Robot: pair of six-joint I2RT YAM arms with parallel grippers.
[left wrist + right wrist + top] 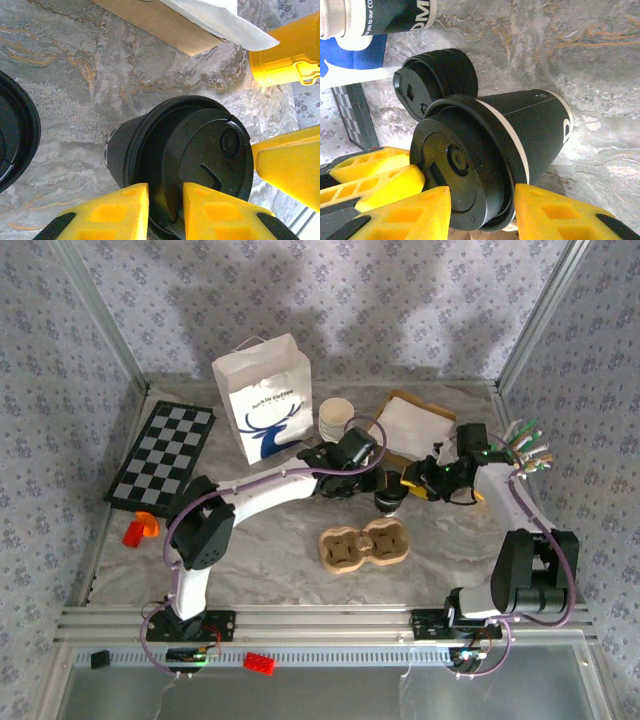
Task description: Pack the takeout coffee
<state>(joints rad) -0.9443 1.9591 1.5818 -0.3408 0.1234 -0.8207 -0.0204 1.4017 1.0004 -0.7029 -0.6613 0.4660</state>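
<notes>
Standing mid-table in the overhead view, the coffee cup (pixel 388 502) has the cup carrier (pixel 364 546) at its 6 o'clock. Wrist views add the grips: left gripper (pixel 166 194), nearly closed, pinches the lid (pixel 210 150) rim; right gripper (pixel 482 194), wider, clamps the cup's lidded top.

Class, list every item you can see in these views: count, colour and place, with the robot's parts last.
bag: one, white with blue deer, far centre
cup: one, black, centre
lid: one, black, on the cup
spare lids: stack, black, beside the cup
stacked cups: count unclear, pale, right of the bag
box: one, brown, far right
napkins: stack, white, in the box
carrier: one, brown, near centre
checkerboard: one, black and white, far left
orange object: one, left edge
block: one, red, near rail
arms: two, white
left end effector: yellow fingers, at the lid
right end effector: yellow fingers, either side of the cup
</notes>
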